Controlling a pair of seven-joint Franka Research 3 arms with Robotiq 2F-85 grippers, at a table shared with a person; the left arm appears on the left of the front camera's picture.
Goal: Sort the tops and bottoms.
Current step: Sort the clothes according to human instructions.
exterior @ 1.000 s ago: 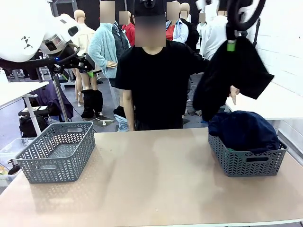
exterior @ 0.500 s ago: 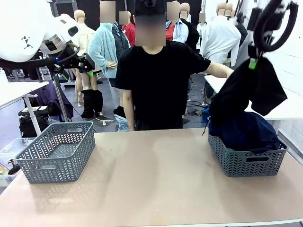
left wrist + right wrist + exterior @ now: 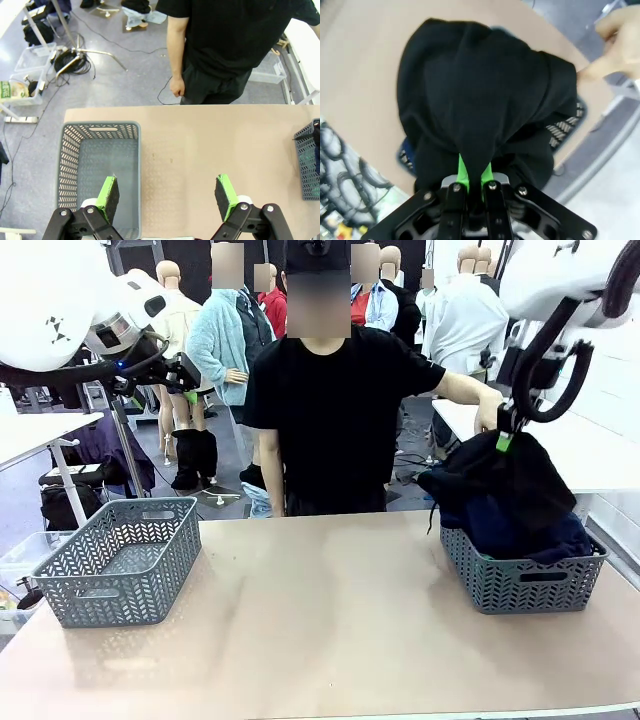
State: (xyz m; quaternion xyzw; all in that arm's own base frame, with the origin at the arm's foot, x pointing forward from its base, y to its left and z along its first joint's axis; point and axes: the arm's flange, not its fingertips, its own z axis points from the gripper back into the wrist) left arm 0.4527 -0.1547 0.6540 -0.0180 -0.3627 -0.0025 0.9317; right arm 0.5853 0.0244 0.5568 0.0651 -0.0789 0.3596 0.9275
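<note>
Item: dark garment [image 3: 500, 475], soft cloth, black to navy; whether top or bottom cannot be told. Hangs with its long axis vertical, pinched point uppermost, lower folds spreading down onto the clothes heaped in the right basket [image 3: 525, 580] at the counter's [image 3: 330, 620] right side; bluer cloth [image 3: 520, 535] lies beneath it.
Right gripper [image 3: 503, 440]: pressed together on the top of the dark garment; in the right wrist view the green pads [image 3: 464, 172] nip a narrow ridge of the cloth.
Left gripper [image 3: 167, 195]: spread wide, holding nothing, above the left basket [image 3: 100, 165].
Left basket: grey, lattice-walled, at the counter's left side.
Person's hand [image 3: 488, 415]: just beside the right gripper, at the far side of the counter
</note>
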